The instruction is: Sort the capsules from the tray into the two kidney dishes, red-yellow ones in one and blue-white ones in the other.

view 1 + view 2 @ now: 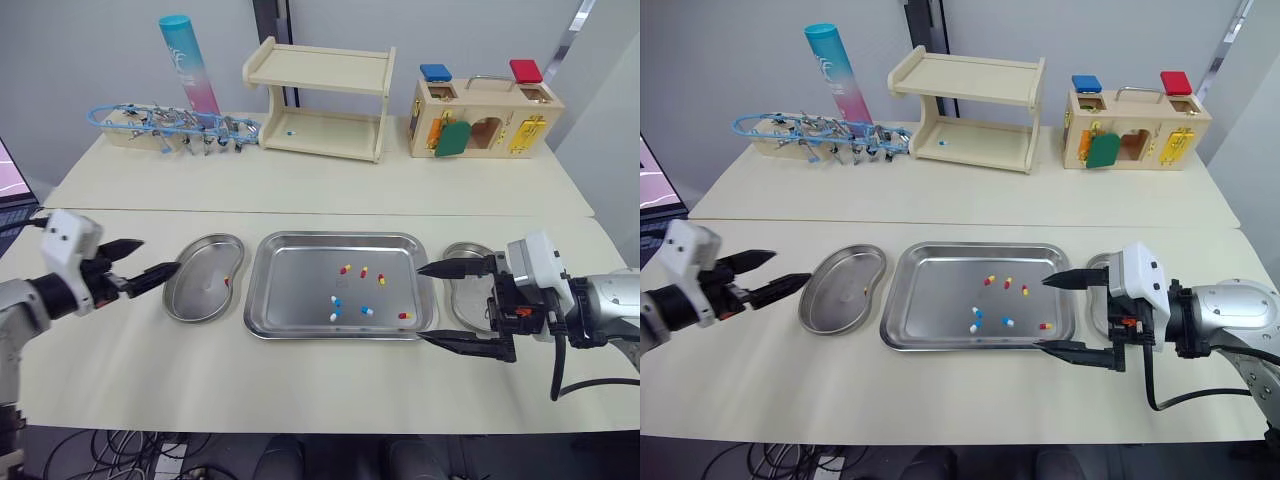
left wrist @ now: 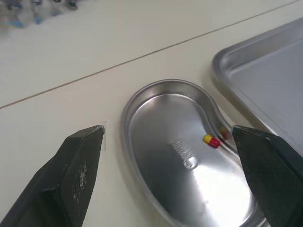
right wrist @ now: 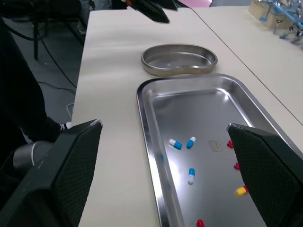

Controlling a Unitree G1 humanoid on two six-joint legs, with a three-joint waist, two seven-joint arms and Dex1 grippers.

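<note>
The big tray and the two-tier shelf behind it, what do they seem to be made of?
The tray looks like polished metal, probably stainless steel: silvery, with mirror-like reflections and a rolled rim. The shelf looks like pale unpainted wood or plywood, matte and cream-coloured.

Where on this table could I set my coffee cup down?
Bare tabletop runs between the wooden shelf and the tray, and along the front edge. Crowded: the middle row, with left kidney dish, right kidney dish, left gripper and right gripper.
</note>
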